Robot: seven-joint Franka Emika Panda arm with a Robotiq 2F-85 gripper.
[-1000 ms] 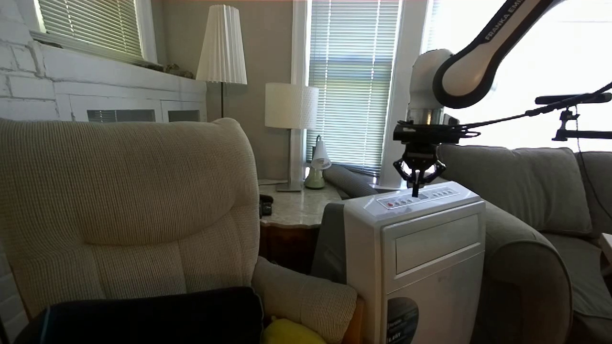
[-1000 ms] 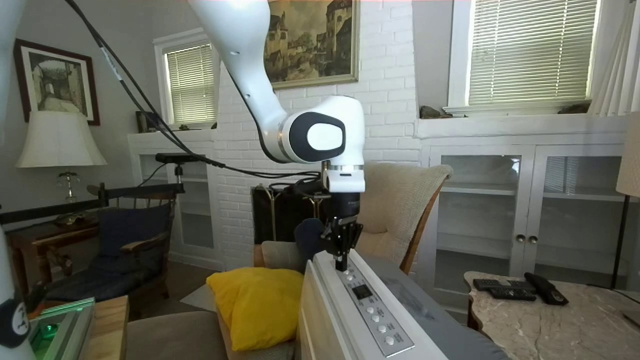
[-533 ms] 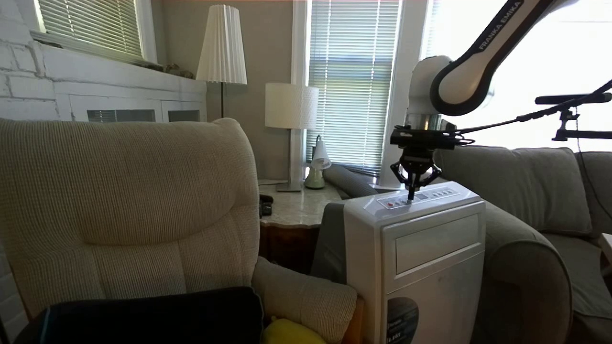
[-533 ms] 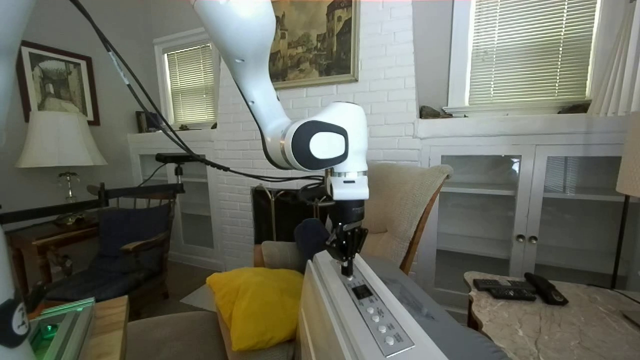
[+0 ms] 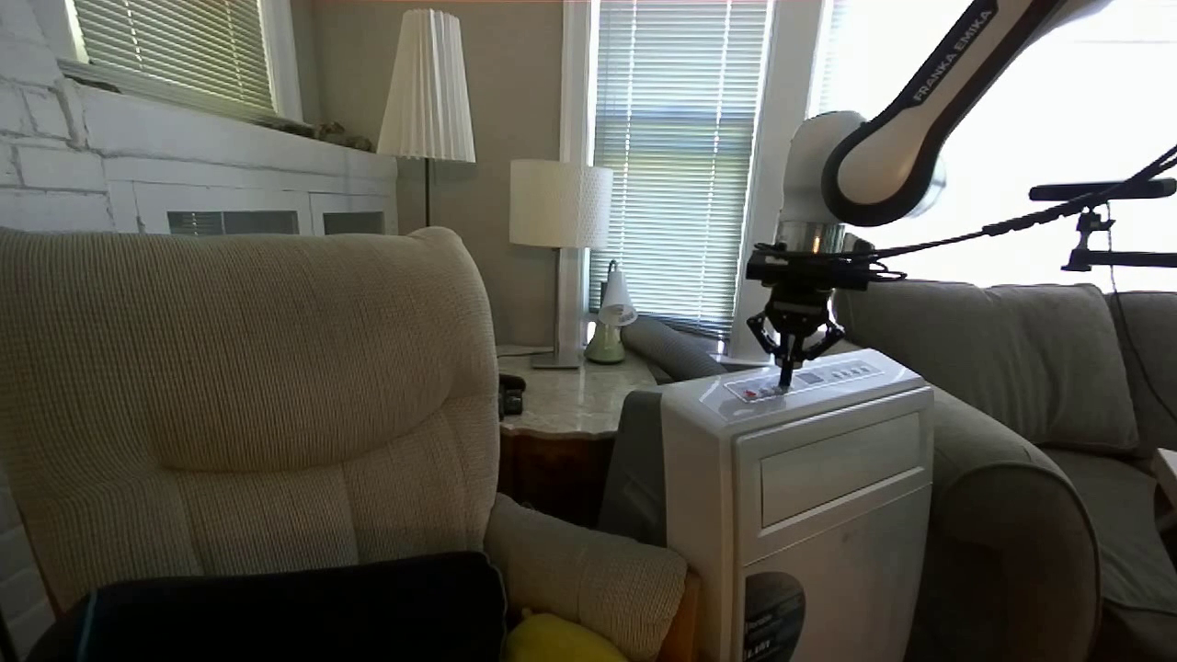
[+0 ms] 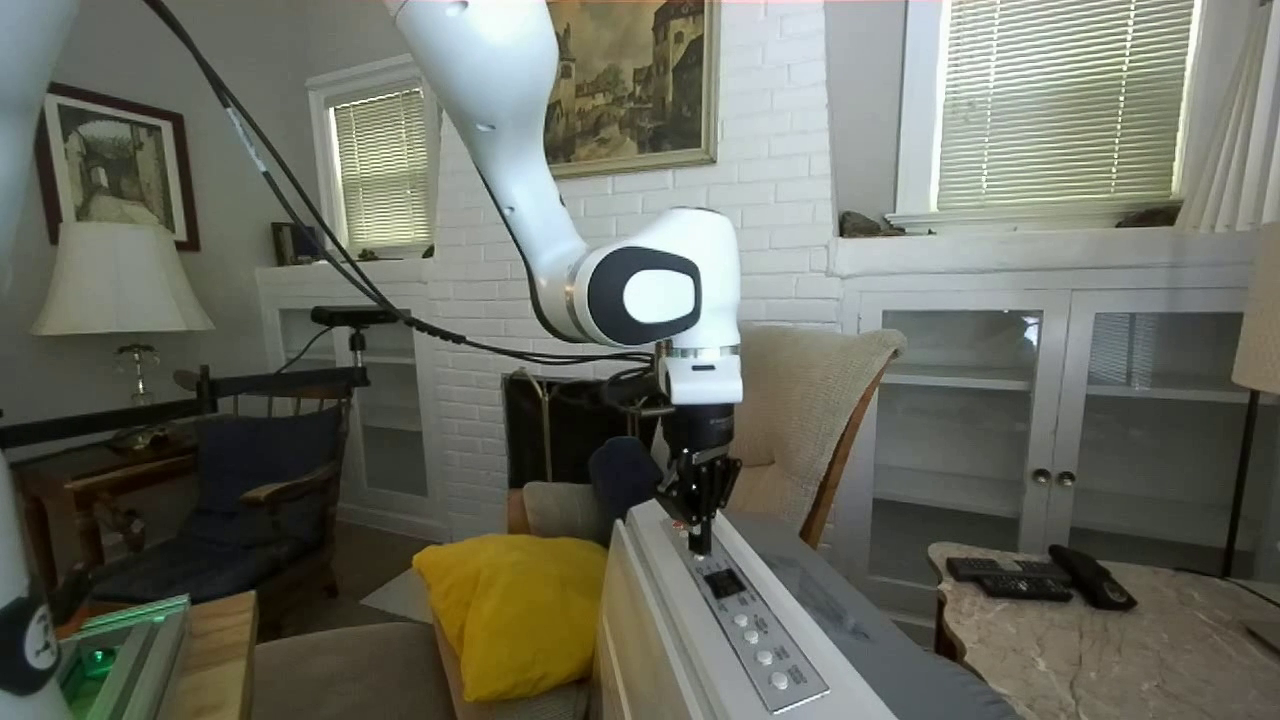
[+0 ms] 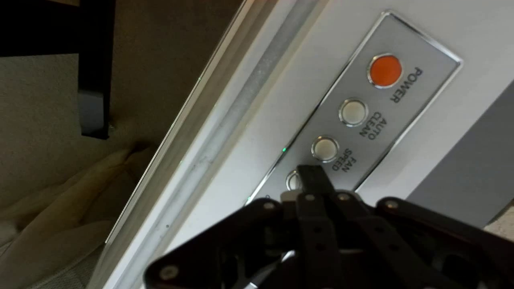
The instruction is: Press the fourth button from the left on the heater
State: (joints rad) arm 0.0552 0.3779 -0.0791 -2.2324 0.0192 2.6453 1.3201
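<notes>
By the heater's (image 5: 798,506) fourth button (image 7: 292,181), fingers (image 7: 315,176) meet.

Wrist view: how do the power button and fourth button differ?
Power button is orange; fourth button is pale.
Power button is in full view; the claw partly hides fourth button.
Power button has a readable label; fourth button shows none I can read.
Both are round, shiny-rimmed and on the heater.

Heater (image 5: 809,515): white, boxy, upright; four o'clock of centre in an exterior view. Fourth button (image 7: 293,182): pale, partly hidden.
</notes>
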